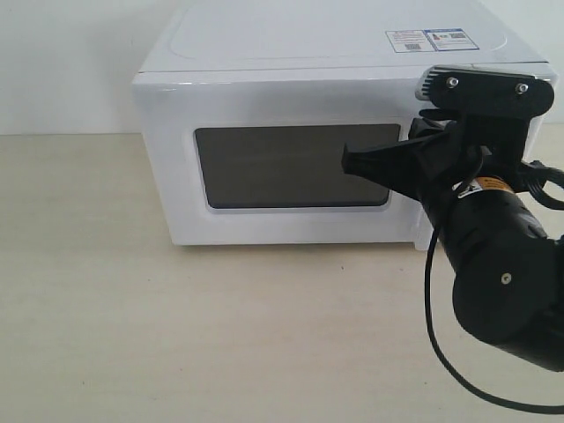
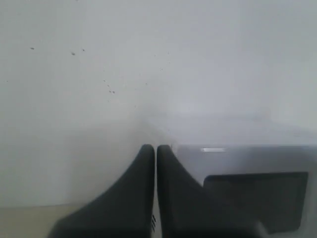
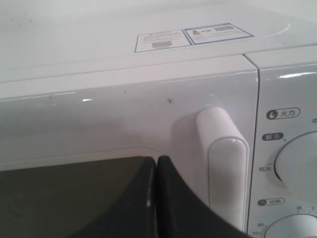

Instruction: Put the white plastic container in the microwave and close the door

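**Item 1, microwave (image 1: pixel 291 123).** You are looking at it standing on the table (image 1: pixel 132 335). Stickers (image 1: pixel 430 40) are lying on its top and the dials (image 3: pixel 297 163) are sitting on the right panel.

**Item 2, door (image 1: pixel 172 176).** It is lying flush with the front, and no gap is showing along the seam beside the handle (image 3: pixel 225 163). The dark window (image 1: pixel 282 167) is giving away nothing of the inside.

**Item 3, white plastic container.** It is not showing in any view. You cannot tell whether it is sitting behind that door or waiting off camera.

**Item 4, right fingers (image 1: pixel 370 163).** You are holding them pressed together and empty. They are pointing at the right part of the window, just beside the handle. Whether they are touching the door is not clear.

**Item 5, left fingers (image 2: pixel 138 188).** These are likewise closed on nothing. They are hanging off to one side of the microwave, with the wall (image 2: pixel 148 59) filling most of their view.

**Handling note (judgement).** You are probably either finishing a push on the door or lining up on the handle.
- **If you are pushing:** be pressing on the white frame near the handle side, square to the panel and not on the window.
- **If you are opening:** be parting the fingers around the bar or hooking behind it, then drawing along the door's swing. A straight tug is likely to drag the microwave across the table.
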Tool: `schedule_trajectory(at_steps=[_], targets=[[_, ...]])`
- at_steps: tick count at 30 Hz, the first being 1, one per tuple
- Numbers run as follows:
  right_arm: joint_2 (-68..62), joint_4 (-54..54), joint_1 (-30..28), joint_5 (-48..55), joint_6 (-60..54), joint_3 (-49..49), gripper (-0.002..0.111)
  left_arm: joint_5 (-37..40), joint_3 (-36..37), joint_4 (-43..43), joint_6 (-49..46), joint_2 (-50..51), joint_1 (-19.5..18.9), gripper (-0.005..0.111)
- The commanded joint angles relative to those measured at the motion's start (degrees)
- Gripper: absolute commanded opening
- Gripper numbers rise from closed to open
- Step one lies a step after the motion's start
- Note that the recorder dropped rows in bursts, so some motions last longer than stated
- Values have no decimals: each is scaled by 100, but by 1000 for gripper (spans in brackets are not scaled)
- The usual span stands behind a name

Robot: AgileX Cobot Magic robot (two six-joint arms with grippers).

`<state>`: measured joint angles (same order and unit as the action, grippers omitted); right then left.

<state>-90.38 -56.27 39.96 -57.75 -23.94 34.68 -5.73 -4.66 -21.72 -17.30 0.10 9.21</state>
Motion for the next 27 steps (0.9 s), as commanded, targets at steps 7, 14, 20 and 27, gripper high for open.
schedule_trajectory(at_steps=[7, 14, 20, 27], targets=[[60, 22, 3, -66, -19, -36, 0, 1150, 327, 1559, 1782, -10, -281, 4], [60, 22, 3, -66, -19, -36, 0, 1672, 439, 1796, 1782, -10, -373, 4], [60, 22, 3, -66, -19, -36, 0, 2320, 466, 1862, 2052, -10, -581, 4], [60, 22, 3, -66, -19, -36, 0, 2330, 466, 1884, 2119, -10, -747, 4]])
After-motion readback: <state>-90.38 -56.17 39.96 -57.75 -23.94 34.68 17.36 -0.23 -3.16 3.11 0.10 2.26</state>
